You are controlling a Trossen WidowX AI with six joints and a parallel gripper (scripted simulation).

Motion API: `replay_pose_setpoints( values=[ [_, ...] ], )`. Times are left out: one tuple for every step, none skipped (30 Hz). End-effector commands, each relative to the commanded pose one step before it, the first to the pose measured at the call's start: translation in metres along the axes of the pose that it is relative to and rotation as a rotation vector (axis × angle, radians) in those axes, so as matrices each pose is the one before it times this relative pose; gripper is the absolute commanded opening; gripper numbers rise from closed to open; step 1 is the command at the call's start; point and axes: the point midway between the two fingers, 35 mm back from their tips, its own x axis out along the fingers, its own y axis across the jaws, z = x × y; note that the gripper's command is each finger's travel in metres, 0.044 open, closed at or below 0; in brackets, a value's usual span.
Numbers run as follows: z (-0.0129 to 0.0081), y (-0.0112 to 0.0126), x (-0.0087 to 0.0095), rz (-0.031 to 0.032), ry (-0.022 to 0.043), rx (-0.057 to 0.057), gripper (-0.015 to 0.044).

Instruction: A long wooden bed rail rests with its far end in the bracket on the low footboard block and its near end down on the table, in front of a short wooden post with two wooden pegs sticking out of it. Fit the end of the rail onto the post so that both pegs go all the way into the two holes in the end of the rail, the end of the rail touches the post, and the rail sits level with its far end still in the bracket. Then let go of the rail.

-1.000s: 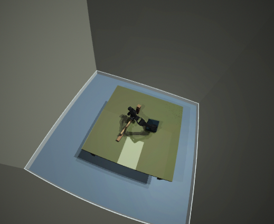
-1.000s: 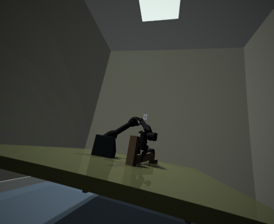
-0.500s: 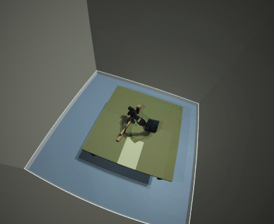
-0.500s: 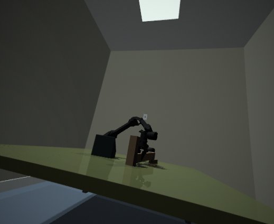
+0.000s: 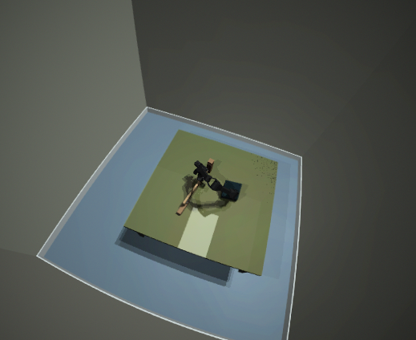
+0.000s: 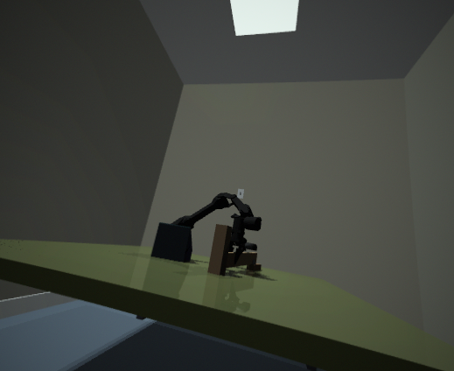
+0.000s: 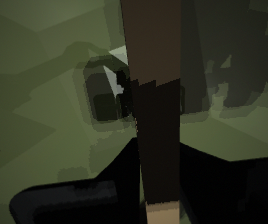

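Observation:
The long wooden rail [image 5: 187, 198] [image 7: 151, 45] lies slanted across the olive table [image 5: 238, 232] [image 6: 111, 276]. Its far end is at the low footboard block [image 5: 179, 212]. Its near end is close in front of the short wooden post [image 5: 211, 163] [image 6: 220, 249]. My gripper [image 5: 200, 175] [image 6: 239, 250] [image 7: 147, 140] is shut on the rail near the post end. In the wrist view the rail runs straight up the middle between my dark fingers. The pegs and the holes are hidden or too small to make out, so I cannot tell whether the rail end touches the post.
The arm's dark base box [image 5: 231, 189] [image 6: 172, 241] stands on the table to the right of the post. A pale strip [image 5: 198, 234] marks the table's front part. Blue floor [image 5: 102, 224] surrounds the table.

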Motion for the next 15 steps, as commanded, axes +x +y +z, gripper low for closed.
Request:
replay_pose_setpoints(
  values=[
    [-0.00013,-0.00317,-0.00862,-0.01903,-0.00415,-0.0024,0.0000],
    [0.00000,-0.00003,-0.00050,0.00000,0.00002,0.0000,0.0000],
    [0.00000,-0.00003,-0.00050,0.00000,0.00002,0.0000,0.0000],
    [0.00000,-0.00003,-0.00050,0.00000,0.00002,0.0000,0.0000],
    [0.00000,-0.00003,-0.00050,0.00000,0.00002,0.0000,0.0000],
    [0.00000,-0.00003,-0.00050,0.00000,0.00002,0.0000,0.0000],
    [0.00000,-0.00003,-0.00050,0.00000,0.00002,0.0000,0.0000],
    [0.00000,-0.00003,-0.00050,0.00000,0.00002,0.0000,0.0000],
    [0.00000,-0.00003,-0.00050,0.00000,0.00002,0.0000,0.0000],
    [0.00000,-0.00003,-0.00050,0.00000,0.00002,0.0000,0.0000],
    [0.00000,-0.00003,-0.00050,0.00000,0.00002,0.0000,0.0000],
    [0.00000,-0.00003,-0.00050,0.00000,0.00002,0.0000,0.0000],
    [0.00000,-0.00002,-0.00050,0.00000,0.00002,0.0000,0.0000],
    [0.00000,-0.00002,-0.00050,0.00000,0.00002,0.0000,0.0000],
    [0.00000,-0.00002,-0.00050,0.00000,0.00002,0.0000,0.0000]
  ],
)
